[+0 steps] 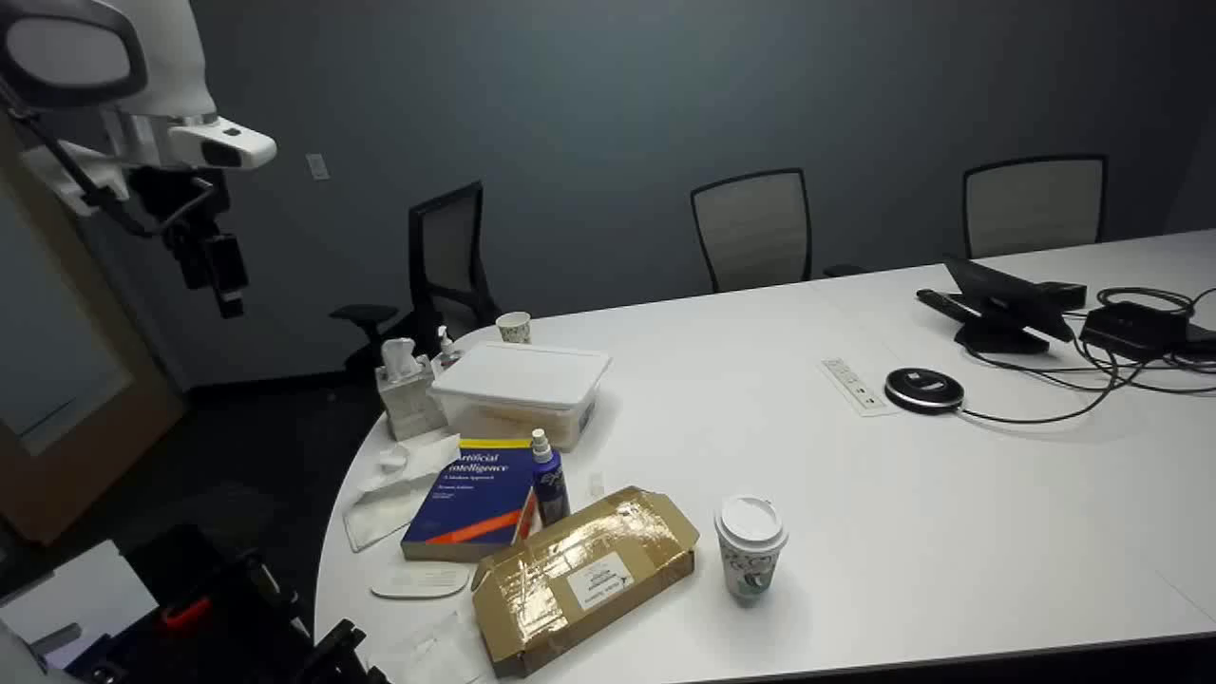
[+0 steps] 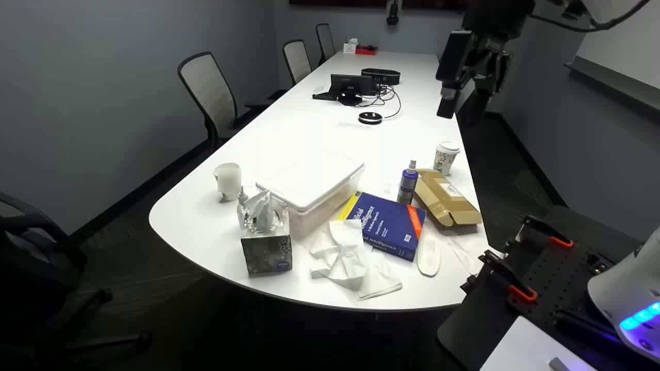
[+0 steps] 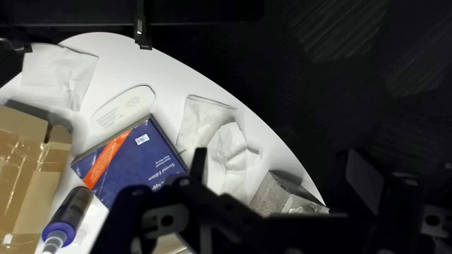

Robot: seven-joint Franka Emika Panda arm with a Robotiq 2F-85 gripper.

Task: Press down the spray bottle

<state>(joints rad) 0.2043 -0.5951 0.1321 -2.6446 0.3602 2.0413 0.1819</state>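
Observation:
A small whitish, translucent-looking bottle with a pale pump head (image 1: 447, 355) stands by the tissue box, mostly hidden in an exterior view (image 2: 243, 195) and unseen in the wrist view. A blue spray bottle with a pale spray head (image 1: 551, 488) stands upright between the book and the cardboard box; it shows in both exterior views (image 2: 407, 186) and at the lower left in the wrist view (image 3: 69, 213). My gripper (image 2: 460, 110) hangs high above the table, apart from both bottles. In the wrist view its fingers (image 3: 279, 165) are spread with nothing between them.
Around the bottles are a blue book (image 1: 484, 489), a cardboard box (image 1: 589, 570), a lidded plastic container (image 1: 518, 375), a tissue box (image 2: 267, 252) and crumpled tissues (image 2: 345, 252). A lidded paper cup (image 1: 750, 546) and a plain cup (image 2: 228, 180) also stand there.

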